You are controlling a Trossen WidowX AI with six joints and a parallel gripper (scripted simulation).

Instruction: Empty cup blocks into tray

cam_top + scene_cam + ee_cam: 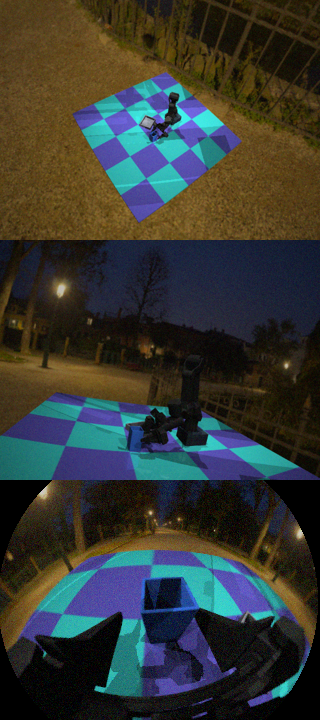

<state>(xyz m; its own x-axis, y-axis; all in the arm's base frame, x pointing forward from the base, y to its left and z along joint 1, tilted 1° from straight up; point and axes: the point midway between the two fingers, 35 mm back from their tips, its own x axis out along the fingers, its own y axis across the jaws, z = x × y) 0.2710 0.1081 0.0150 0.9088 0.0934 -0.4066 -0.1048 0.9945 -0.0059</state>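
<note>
Cup stands upright, ungrasped, near the tray; the gripper is wide open and empty. Grasping, lifting and tipping the blocks out all remain.

The black robot arm stands on its block-shaped base. One part goes straight up high, and then the arm bends back down low. Its gripper reaches out low. The two dark, pointy fingers are spread wide apart, one left and one right in the wrist view, with nothing pinched between them.
</note>
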